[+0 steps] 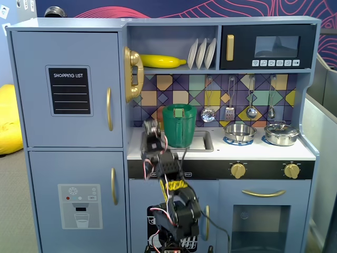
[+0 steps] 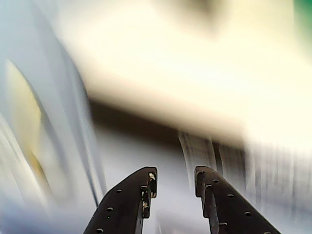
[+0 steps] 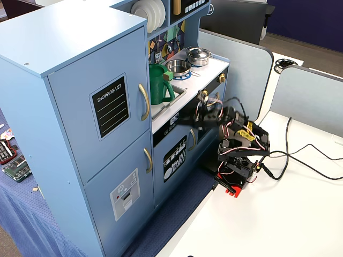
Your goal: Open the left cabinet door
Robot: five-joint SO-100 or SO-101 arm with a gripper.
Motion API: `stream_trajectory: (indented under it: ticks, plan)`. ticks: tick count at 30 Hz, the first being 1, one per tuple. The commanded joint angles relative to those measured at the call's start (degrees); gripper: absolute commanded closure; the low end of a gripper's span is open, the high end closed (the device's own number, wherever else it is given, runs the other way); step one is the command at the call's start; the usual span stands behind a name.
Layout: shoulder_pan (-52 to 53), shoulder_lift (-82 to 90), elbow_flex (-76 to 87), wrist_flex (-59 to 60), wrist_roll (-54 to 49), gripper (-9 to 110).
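Note:
The left cabinet door point(image 1: 68, 89) is the grey-blue panel with the black "SHOPPING LIST" chalkboard. It is closed, and its curved gold handle point(image 1: 109, 109) is near its right edge. It also shows closed in the other fixed view point(image 3: 110, 107), with its handle point(image 3: 143, 101). My gripper point(image 1: 150, 126) is raised in front of the counter, to the right of the handle and apart from it. It points toward the kitchen front point(image 3: 182, 121). In the wrist view my gripper point(image 2: 175, 176) is open and empty, and everything beyond the black fingers point(image 2: 146, 183) is motion-blurred.
Below is the door with the dispenser graphic point(image 1: 79, 205). A green pitcher point(image 1: 179, 125) stands in the sink right behind the gripper. A yellow toy phone point(image 1: 132, 74) hangs beside the upper door. The arm's base point(image 3: 236, 176) and its cables point(image 3: 300, 155) are on the white table.

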Motion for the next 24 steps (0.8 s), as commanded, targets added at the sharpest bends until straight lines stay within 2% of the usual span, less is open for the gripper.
stream_trajectory:
  ticks: [1,9,14,24]
  plan:
    - [-4.66,-7.03,-13.89,-6.15,1.93,93]
    - [-7.12,-15.82,-19.95,-15.73,3.69,82]
    - [-9.14,-18.81,-21.09,-18.63,0.44,83]
    - [-11.6,-26.81,-28.3,-21.97,0.35,75]
